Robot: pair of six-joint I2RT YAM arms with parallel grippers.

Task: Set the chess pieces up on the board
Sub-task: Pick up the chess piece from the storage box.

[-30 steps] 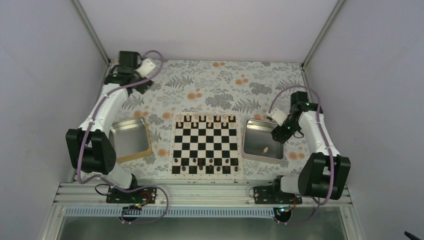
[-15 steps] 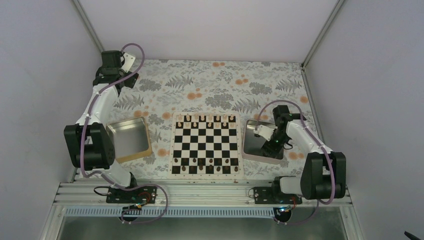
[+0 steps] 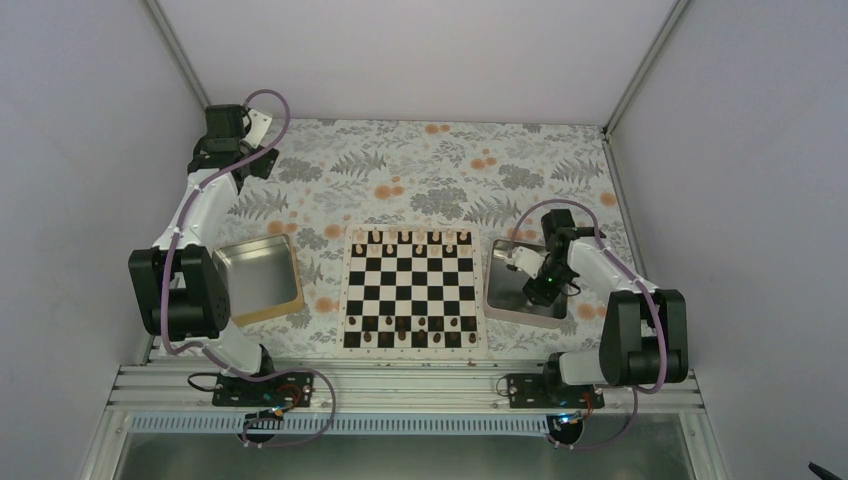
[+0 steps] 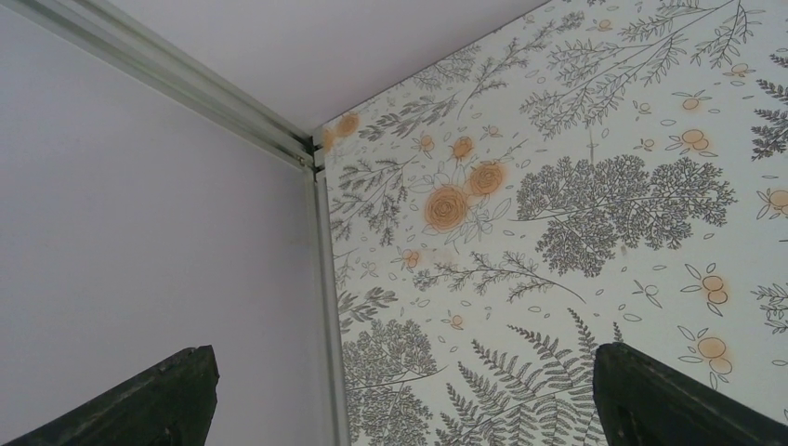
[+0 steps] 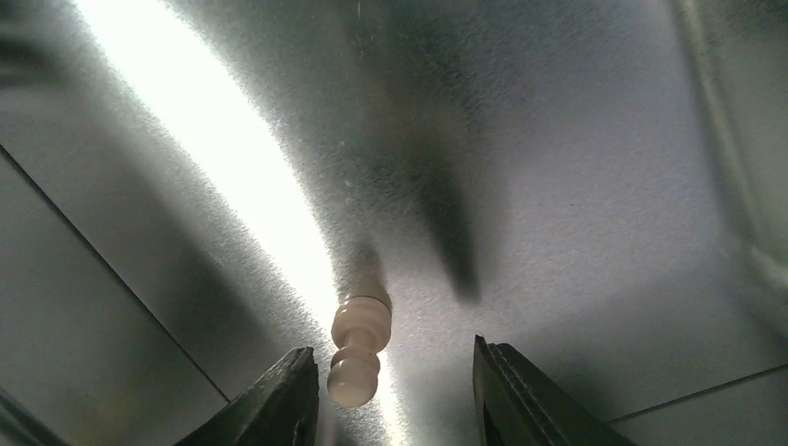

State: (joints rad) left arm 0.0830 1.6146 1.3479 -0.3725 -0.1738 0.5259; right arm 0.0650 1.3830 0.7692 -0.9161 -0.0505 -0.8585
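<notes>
I see a counter (image 3: 420,170) with a cloth full of gray leaves and orange flowers. Two shiny metal trays lie on it, well apart. The left tray (image 3: 258,278) sits a bit turned, with a tan rim. The right tray (image 3: 508,285) is close up in my right wrist view, and a bright stripe of light (image 5: 232,177) runs across its floor. Between the trays, on the side near me, small dark brown chessmen (image 3: 403,328) stand in rows. Plain pale walls (image 3: 420,60) go around the counter. A metal post (image 4: 321,242) stands in the far left corner. A silver rail (image 3: 400,385) runs along the near edge.
</notes>
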